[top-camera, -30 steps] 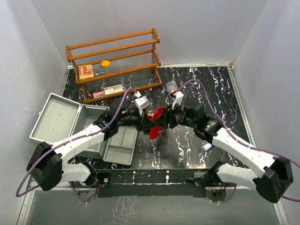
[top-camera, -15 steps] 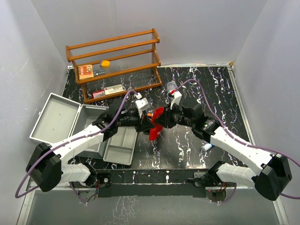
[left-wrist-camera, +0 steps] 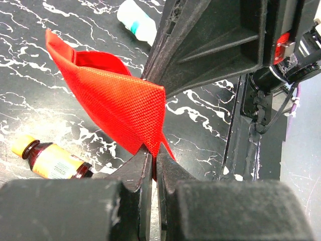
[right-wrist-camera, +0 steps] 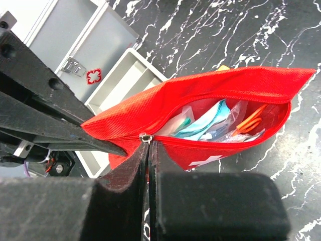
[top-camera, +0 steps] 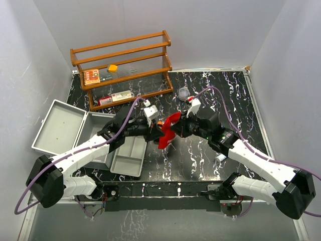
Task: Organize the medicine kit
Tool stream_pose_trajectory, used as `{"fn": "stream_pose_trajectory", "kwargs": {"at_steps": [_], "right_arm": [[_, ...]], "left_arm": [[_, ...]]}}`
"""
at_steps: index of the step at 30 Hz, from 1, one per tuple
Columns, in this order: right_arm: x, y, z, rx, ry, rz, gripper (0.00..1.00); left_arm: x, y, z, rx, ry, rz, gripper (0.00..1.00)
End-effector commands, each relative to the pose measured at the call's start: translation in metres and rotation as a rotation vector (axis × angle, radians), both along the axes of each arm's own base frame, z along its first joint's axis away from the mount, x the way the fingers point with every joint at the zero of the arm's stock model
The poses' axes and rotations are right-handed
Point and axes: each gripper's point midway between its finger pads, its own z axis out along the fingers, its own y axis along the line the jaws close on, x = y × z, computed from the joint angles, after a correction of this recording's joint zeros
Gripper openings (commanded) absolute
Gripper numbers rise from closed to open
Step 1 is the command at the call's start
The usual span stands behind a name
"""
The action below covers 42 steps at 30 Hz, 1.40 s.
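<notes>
A red fabric pouch (top-camera: 169,128) hangs over the table's middle, held between both grippers. My left gripper (left-wrist-camera: 154,150) is shut on its lower corner (left-wrist-camera: 118,98). My right gripper (right-wrist-camera: 149,145) is shut on the pouch's zipper pull (right-wrist-camera: 144,137). The pouch (right-wrist-camera: 210,90) is unzipped and shows packets and orange handles inside. The medicine kit (top-camera: 60,125), a grey metal case, lies open at the left, its grey tray (top-camera: 129,154) beside it on the table. In the right wrist view the kit (right-wrist-camera: 75,35) and tray (right-wrist-camera: 118,85) lie behind the pouch.
A brown wooden rack (top-camera: 123,65) at the back left holds an orange box (top-camera: 91,75) and a flat packet (top-camera: 115,97). An amber bottle (left-wrist-camera: 50,159) lies under the pouch. A white bottle (top-camera: 220,156) lies by the right arm and a small clear cup (top-camera: 184,92) at the back.
My right gripper has closed on the zipper pull. The right arm has shifted slightly and the pouch is now stretched between both grippers. The left gripper stayed shut.
</notes>
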Motion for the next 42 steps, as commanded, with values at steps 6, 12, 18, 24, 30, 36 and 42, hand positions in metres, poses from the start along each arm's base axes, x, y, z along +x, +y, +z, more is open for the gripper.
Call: {"fn": "stream_pose_trajectory", "kwargs": {"at_steps": [6,12,18,24,30,36,42], "right_arm": [[0.03,-0.046,-0.018,-0.143,-0.003,-0.291,0.0],[0.038,-0.075,-0.028,-0.221,0.014,-0.448,0.0],[0.043,-0.095,-0.034,-0.266,0.024,-0.562,0.0],[0.046,-0.114,-0.044,-0.292,0.067,-0.645,0.0],[0.051,-0.128,-0.046,-0.276,0.096,-0.699,0.0],[0.056,-0.135,-0.048,-0.267,0.132,-0.718,0.0],[0.06,-0.139,-0.055,-0.259,0.168,-0.715,0.0]], "left_arm": [[-0.012,0.003,0.028,-0.065,-0.089,-0.051,0.0],[-0.014,0.007,0.032,-0.071,-0.11,-0.037,0.0],[-0.013,0.01,0.037,-0.076,-0.123,-0.02,0.0],[-0.012,0.014,0.042,-0.079,-0.142,0.003,0.0],[-0.011,0.016,0.054,-0.109,-0.172,0.02,0.0],[-0.01,0.02,0.065,-0.139,-0.207,0.046,0.0],[-0.01,0.022,0.069,-0.139,-0.223,0.054,0.0]]}}
